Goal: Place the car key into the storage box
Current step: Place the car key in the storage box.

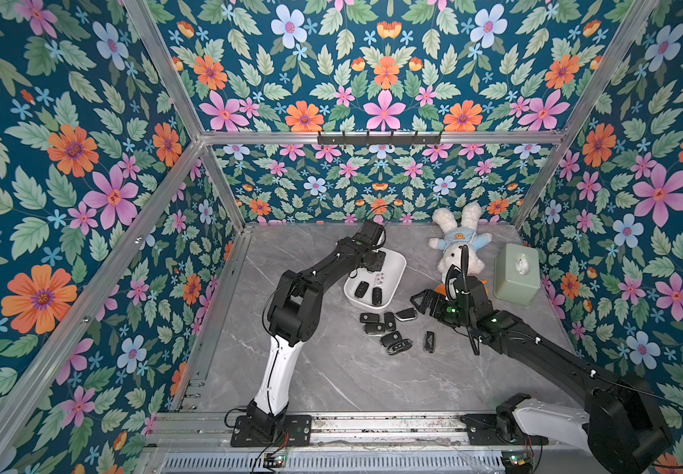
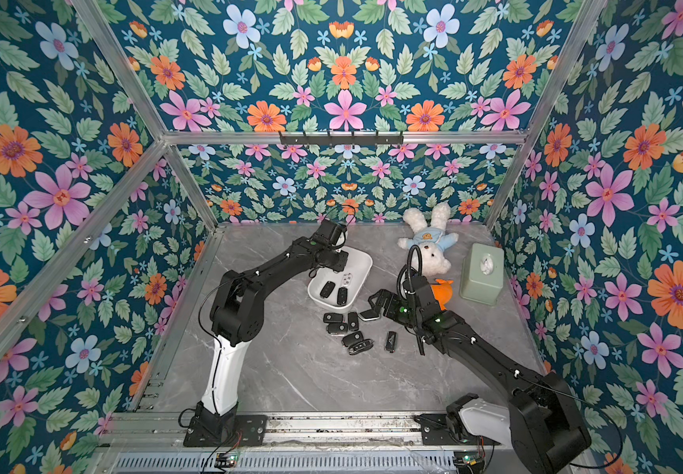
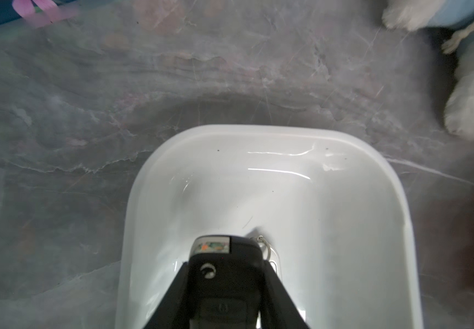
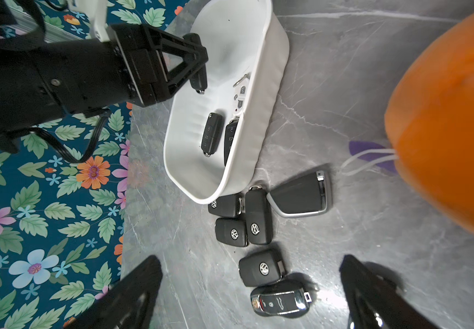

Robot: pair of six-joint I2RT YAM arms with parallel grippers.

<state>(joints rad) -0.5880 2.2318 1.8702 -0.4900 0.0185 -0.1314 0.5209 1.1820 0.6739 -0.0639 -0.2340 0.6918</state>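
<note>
R gripper (image 1: 418, 303): nearest you, jaws wide, empty, hovers over loose keys (image 1: 390, 339).
L gripper (image 4: 200, 64): clamped on car key (image 3: 224, 284), poised above storage box (image 3: 258, 131); key not released yet.
Done: 3 boxed keys (image 1: 377, 294) lie inside, 2 black, 1 white.
Left: you drop this one, then approx 7 loose keys on table (image 1: 331, 377), just beside box.
Est: you're under halfway, judging by key count.

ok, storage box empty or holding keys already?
Not empty: storage box holds two black keys and a white key.
</note>
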